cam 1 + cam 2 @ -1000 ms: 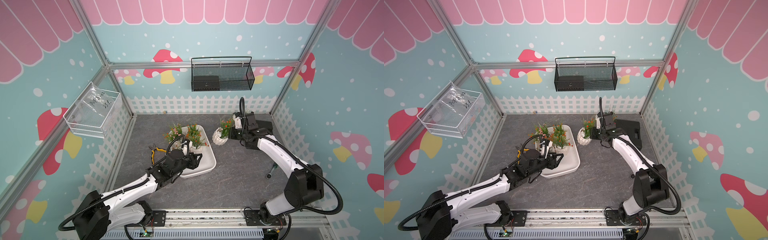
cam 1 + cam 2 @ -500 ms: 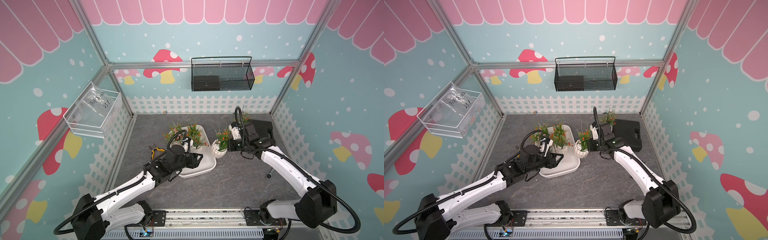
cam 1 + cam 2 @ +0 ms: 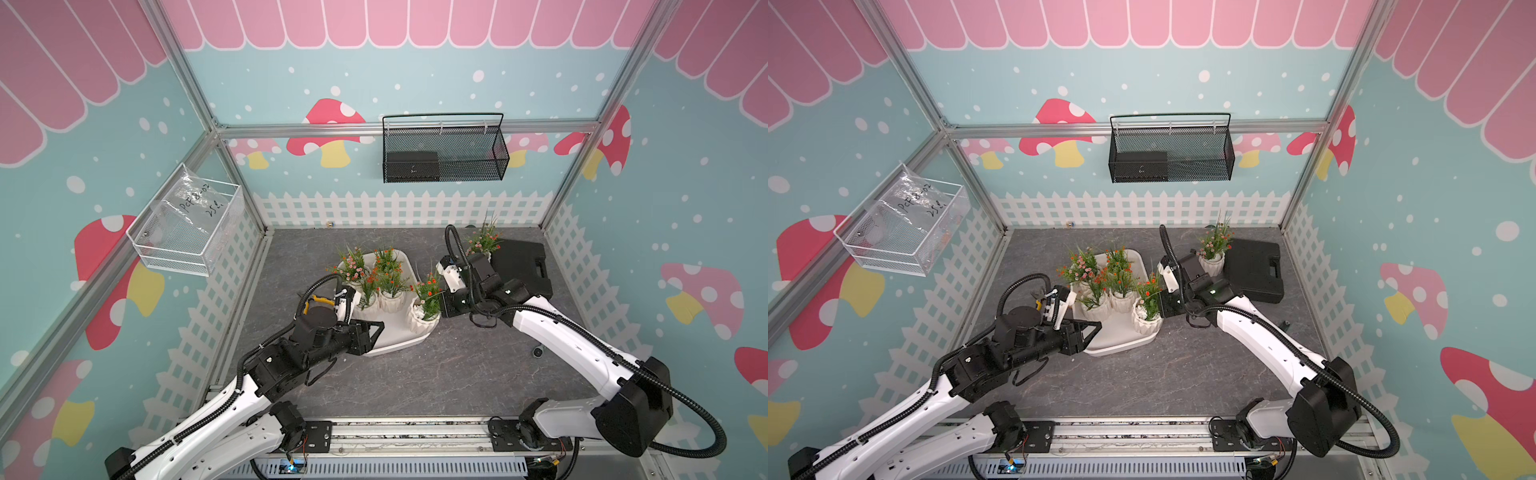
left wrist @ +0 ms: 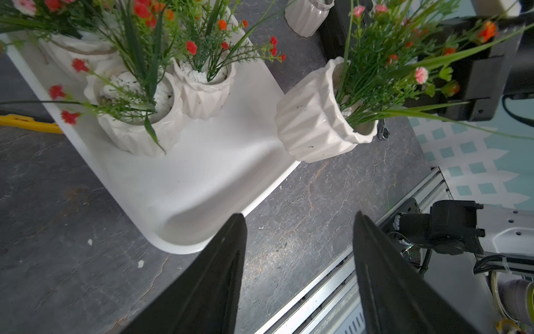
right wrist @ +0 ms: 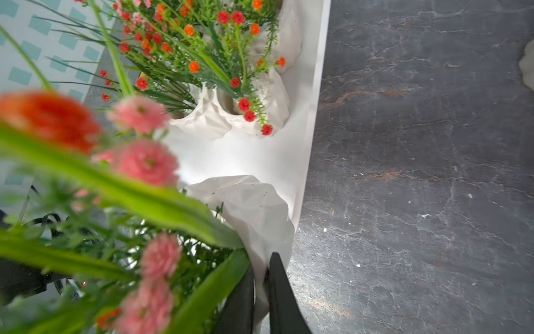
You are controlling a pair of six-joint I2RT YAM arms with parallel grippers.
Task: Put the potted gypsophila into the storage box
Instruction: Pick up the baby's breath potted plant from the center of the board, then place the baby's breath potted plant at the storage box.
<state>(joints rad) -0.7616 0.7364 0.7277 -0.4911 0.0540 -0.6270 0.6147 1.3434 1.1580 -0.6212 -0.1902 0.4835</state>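
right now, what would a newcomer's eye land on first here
The right gripper pinching a tilted pot by its rim at the right edge of the tray, which holds four pots. Next, the left gripper hanging open at the tray's near corner, and a last pot at the back beside the black case.

Six potted gypsophila (image 3: 392, 300), one storage box (image 3: 395, 336)

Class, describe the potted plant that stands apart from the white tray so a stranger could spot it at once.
Find the black case at the far right of the grey table. Just left of it stands a white ribbed pot of flowering sprigs. Unlike the rest, it sits alone on the table, well away from the tray.
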